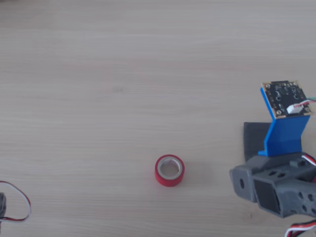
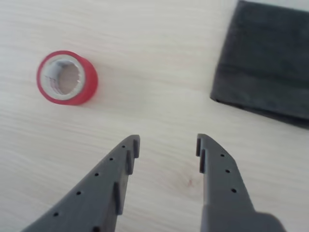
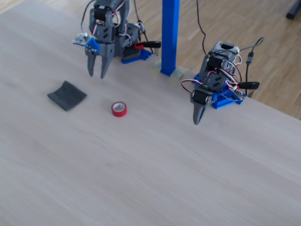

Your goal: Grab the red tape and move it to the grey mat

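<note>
The big pale wooden table (image 3: 141,160) held everything. On it lay the dark grey folded cloth mat (image 2: 270,63), soft and flat, with a thick folded edge. In the wrist view it sat ahead of the pincer and off to the right, apart from the fingers.

The grey plastic pincer (image 2: 167,146) hung above the bare table. Its two fingers were spread wide apart and held nothing. Only wood showed in the gap between them.

The small round roll of bright red tape (image 2: 66,77) was the littlest thing. It lay on its flat side with the hole facing up and a whitish ring inside. In the wrist view it sat ahead of the pincer and off to the left, well clear of the left finger. In the fixed view it lay (image 3: 119,108) between the mat (image 3: 67,95) and the other arm.

The roll looked light and stiff, so it should not squash. Its red side looked smooth and may slip a little. A good way to hold it would be one finger on each side of the round wall. Another way would be one finger down in the hole and one outside. It may slide on the table if bumped.
</note>
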